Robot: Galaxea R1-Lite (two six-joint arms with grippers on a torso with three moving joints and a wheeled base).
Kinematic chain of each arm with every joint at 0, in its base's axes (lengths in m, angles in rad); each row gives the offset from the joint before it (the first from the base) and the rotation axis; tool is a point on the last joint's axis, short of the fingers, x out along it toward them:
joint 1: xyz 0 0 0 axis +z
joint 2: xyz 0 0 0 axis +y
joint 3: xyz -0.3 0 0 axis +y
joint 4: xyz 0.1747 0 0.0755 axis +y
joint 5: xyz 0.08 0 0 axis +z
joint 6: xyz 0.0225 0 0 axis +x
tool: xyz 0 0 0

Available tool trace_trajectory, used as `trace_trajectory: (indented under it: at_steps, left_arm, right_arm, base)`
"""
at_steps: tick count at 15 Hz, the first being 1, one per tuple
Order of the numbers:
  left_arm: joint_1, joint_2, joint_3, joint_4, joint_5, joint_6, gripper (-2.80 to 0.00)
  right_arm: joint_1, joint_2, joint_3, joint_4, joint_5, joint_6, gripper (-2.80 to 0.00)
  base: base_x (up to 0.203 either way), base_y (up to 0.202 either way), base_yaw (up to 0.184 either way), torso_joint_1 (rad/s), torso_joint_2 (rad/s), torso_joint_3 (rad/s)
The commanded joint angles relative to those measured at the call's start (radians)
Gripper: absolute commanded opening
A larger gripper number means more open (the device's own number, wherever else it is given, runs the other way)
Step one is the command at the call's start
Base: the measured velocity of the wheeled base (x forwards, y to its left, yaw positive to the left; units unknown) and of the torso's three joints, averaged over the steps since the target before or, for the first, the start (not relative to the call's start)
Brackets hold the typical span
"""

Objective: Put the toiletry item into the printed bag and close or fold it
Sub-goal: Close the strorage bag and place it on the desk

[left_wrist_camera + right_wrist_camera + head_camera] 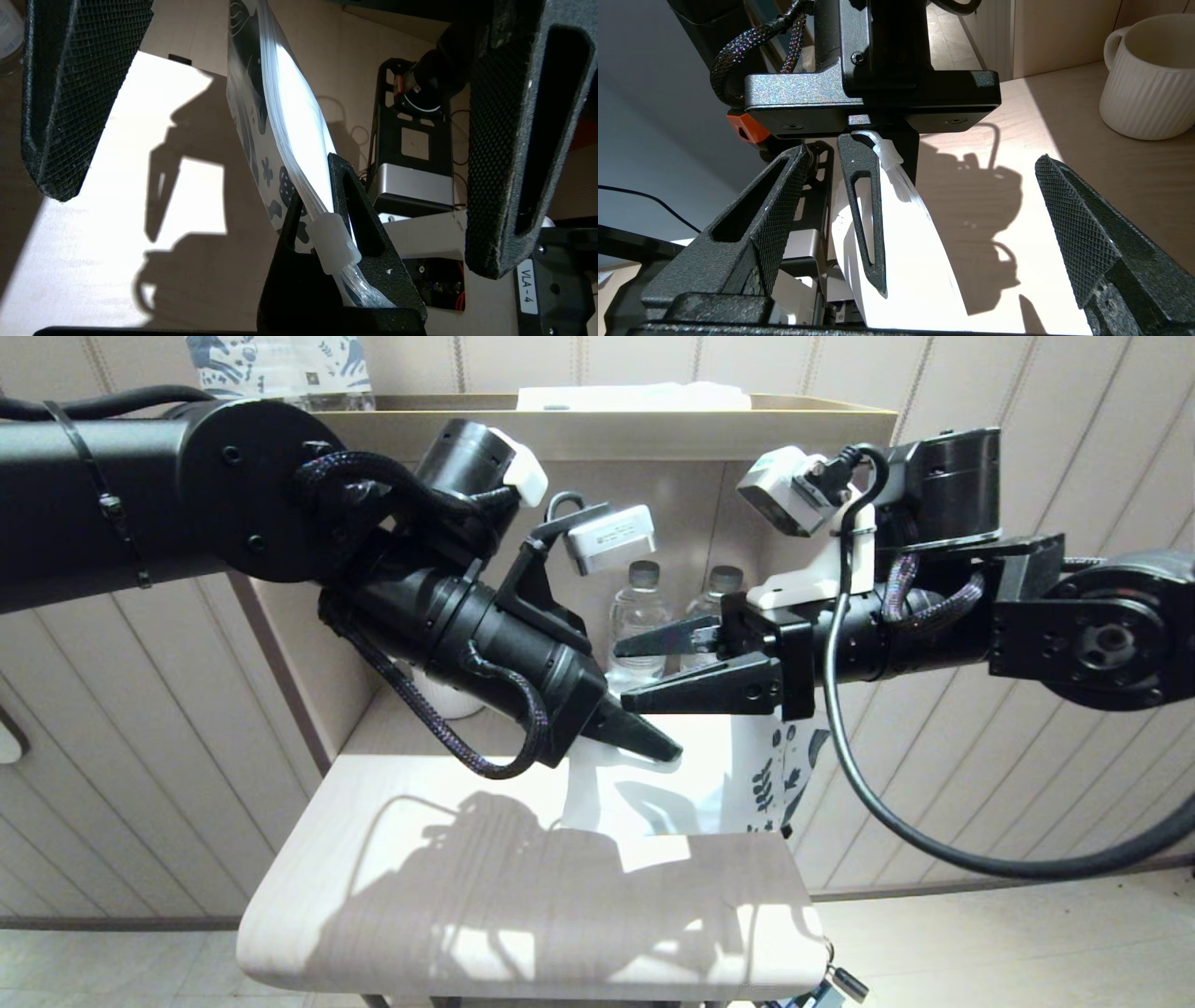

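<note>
The left gripper (653, 739) has its jaws clamped on the bag (644, 798) at its slider (334, 242), hanging it over the desk's (373, 896) far right part, while the right gripper (624, 675) holds its jaws apart around it, no toothbrush shows, and a tug on the zip could slip that thin pinch.

A printed bag (780, 775) hangs above the tabletop (392, 859), between the left gripper (644, 735) and right gripper (653, 667). Behind stand two bottles (639, 616), with a mug (1148, 74) to their left.
</note>
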Motion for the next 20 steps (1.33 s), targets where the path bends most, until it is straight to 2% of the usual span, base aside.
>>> trace_trajectory:
  at_steps: [1,5,8,18,19,20]
  left_arm:
    - [0.001,0.004,0.000,0.004,-0.003,0.002,-2.80]
    - [0.000,0.004,-0.006,-0.001,-0.003,-0.006,-2.80]
    - [-0.001,0.005,-0.006,-0.033,-0.002,-0.038,-2.80]
    - [-0.003,0.002,0.003,-0.031,-0.002,-0.036,-2.80]
    - [-0.003,0.003,0.002,-0.031,-0.002,-0.036,-2.80]
    - [-0.003,0.001,0.002,-0.032,-0.002,-0.036,-2.80]
  right_arm:
    - [0.003,0.012,-0.002,-0.002,0.006,-0.001,0.00]
    - [0.006,0.015,-0.007,-0.002,0.006,0.000,0.00]
    - [0.006,0.016,-0.011,0.000,0.006,0.003,0.00]
    - [0.007,0.017,-0.016,-0.001,-0.020,0.002,0.00]
    - [0.007,0.017,-0.005,-0.008,-0.027,-0.008,-2.80]
    - [0.010,0.018,-0.001,-0.031,-0.044,-0.014,-2.80]
  base:
    - [0.000,0.000,0.000,0.000,0.00,0.000]
    - [0.000,0.000,0.000,0.000,0.00,0.000]
    - [0.000,0.000,0.000,0.000,0.00,0.000]
    - [0.000,0.000,0.000,0.000,0.00,0.000]
    - [0.000,0.000,0.000,0.000,0.00,0.000]
    - [0.000,0.000,0.000,0.000,0.00,0.000]
